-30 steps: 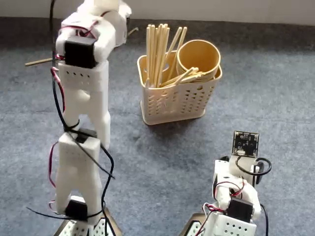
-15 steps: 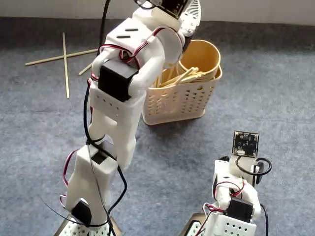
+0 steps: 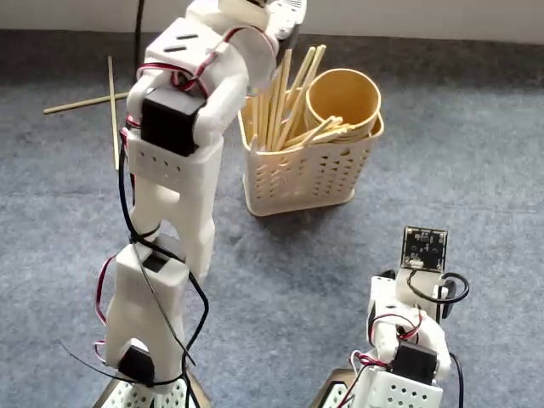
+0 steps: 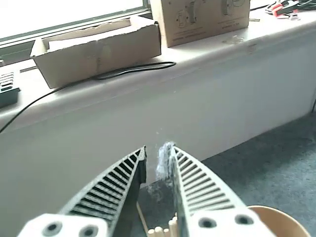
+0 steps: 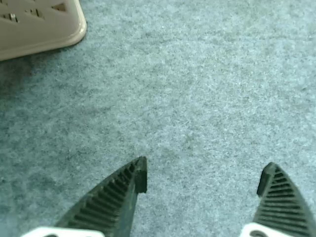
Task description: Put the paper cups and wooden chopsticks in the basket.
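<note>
Chopsticks (image 3: pixel 274 93) stand bundled in the left part of the basket (image 3: pixel 297 183). Their long axes are near upright and the tops fan out toward the far right. A paper cup (image 3: pixel 342 100) sits mouth-up in the right part, rim above the basket wall, with a few more sticks lying slantwise just under that rim.

Two loose chopsticks lie flat on the carpeted worktop (image 3: pixel 459 178) at far left, well apart from the basket. One (image 3: pixel 113 119) runs near-to-far, the other (image 3: pixel 76 105) runs crossways, and they cross (an X, roughly).

The basket sits near the worktop's far edge, where a white wall (image 4: pixel 222 98) rises. Bare carpet lies open to its right and in front of it.

The left arm is stretched far forward and high. The left claw (image 4: pixel 157 150) is over the basket's far-left corner, above the stick tops, pointing at the wall. Its fingers are almost together with a narrow gap at the tips, gripping nothing; a grey tuft of fluff clings to one tip.

The right arm is folded low at near right. The right claw (image 5: pixel 203 173) is spread wide and empty over bare carpet, with a basket corner near.
</note>
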Robot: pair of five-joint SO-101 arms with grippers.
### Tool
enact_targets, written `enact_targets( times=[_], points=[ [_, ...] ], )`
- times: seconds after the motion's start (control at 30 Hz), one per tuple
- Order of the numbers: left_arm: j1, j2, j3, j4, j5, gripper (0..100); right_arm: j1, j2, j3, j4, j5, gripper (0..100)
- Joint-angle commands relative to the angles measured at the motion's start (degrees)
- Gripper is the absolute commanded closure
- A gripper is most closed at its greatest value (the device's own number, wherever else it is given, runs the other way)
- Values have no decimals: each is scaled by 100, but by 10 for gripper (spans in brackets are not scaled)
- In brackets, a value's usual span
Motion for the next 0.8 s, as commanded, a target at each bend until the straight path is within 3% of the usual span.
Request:
enact_targets(
  times=[0.0, 0.13, 0.23, 0.37, 0.43, 0.5, 0.67, 0.77],
  points=[
    [-1024, 57, -110, 35, 9, 902, -40, -48, 716, -101, 70, 652],
    [-2413, 681, 505, 255, 9, 902, -40, -48, 716, -101, 70, 652],
    [-2914, 1341, 1068, 774, 35, 902, -40, -48, 716, -101, 70, 652],
    [-2431, 2070, 1156, 2242, 35, 902, -48, -48, 716, -101, 70, 652],
    [-2132, 2343, 1156, 2497, 35, 902, -48, -48, 716, -101, 70, 652],
    [-2088, 2598, 1156, 2127, 35, 899, -22, -48, 716, -84, 70, 652],
    [-2958, 3327, 1191, -264, 79, 898, -13, -48, 716, -92, 70, 652],
    [-3248, 3934, 1156, -1178, 1116, 897, -22, -48, 716, -92, 70, 652]
  ],
)
